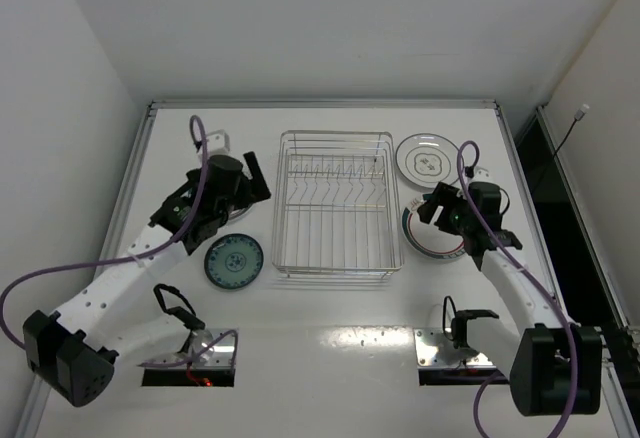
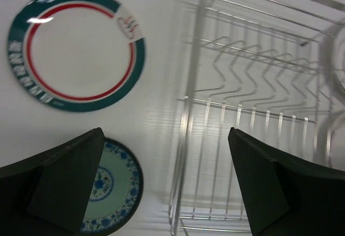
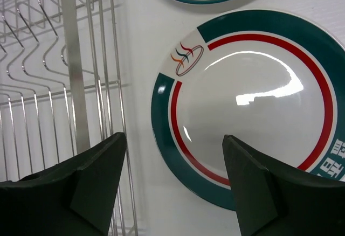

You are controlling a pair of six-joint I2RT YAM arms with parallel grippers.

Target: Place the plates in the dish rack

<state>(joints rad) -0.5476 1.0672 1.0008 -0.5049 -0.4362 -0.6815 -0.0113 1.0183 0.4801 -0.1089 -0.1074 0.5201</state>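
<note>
Top external: dish rack (image 1: 338, 203) mid-frame, teal plate (image 1: 233, 261) at its lower left. L gripper (image 2: 165, 139) spread wide. R gripper (image 3: 173, 139) spread over green-rim plate (image 3: 248, 101), frame right.

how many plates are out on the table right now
4. Small teal-blue patterned round plate left of the silver wire dish rack; green-and-red-rimmed white plate behind it, mostly hidden under the left arm from above; another green-and-red-rimmed plate right of the rack; white grey-motif plate behind that.

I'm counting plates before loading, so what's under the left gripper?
A white plate with green and red rim bands lies flat beneath the left gripper, whole in the wrist view. In the top view the arm covers most of it.
</note>
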